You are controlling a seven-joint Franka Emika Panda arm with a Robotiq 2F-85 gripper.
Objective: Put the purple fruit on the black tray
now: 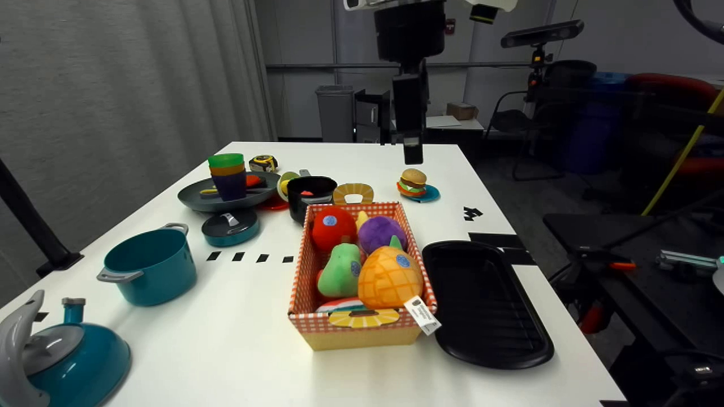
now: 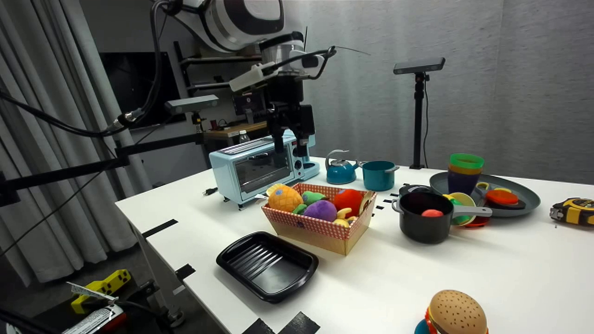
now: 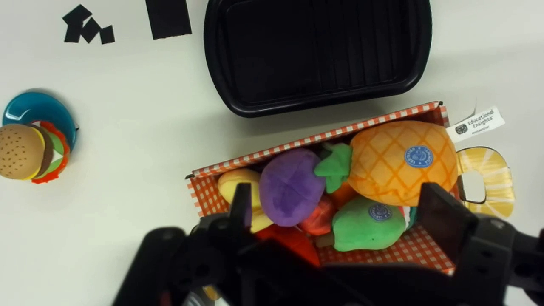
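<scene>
The purple fruit (image 1: 382, 234) lies in the basket among other plush fruits; it also shows in an exterior view (image 2: 320, 210) and in the wrist view (image 3: 291, 187). The black tray (image 1: 487, 305) lies flat on the table beside the basket's long side, with nothing on it; it also shows in an exterior view (image 2: 267, 265) and in the wrist view (image 3: 272, 51). My gripper (image 3: 336, 191) is open and empty, its fingers wide apart. It hangs high above the table in both exterior views (image 1: 413, 154) (image 2: 290, 148). In the wrist view the purple fruit appears by the left finger.
The red-checked basket (image 1: 362, 338) also holds an orange pineapple (image 1: 390, 278), a green pear (image 1: 341, 271) and a red fruit (image 1: 334, 227). A black pot (image 2: 424, 222), teal pot (image 2: 378, 175), kettle (image 2: 341, 172), toaster oven (image 2: 262, 171), grey pan (image 2: 524, 199) and toy burger (image 1: 412, 183) stand around.
</scene>
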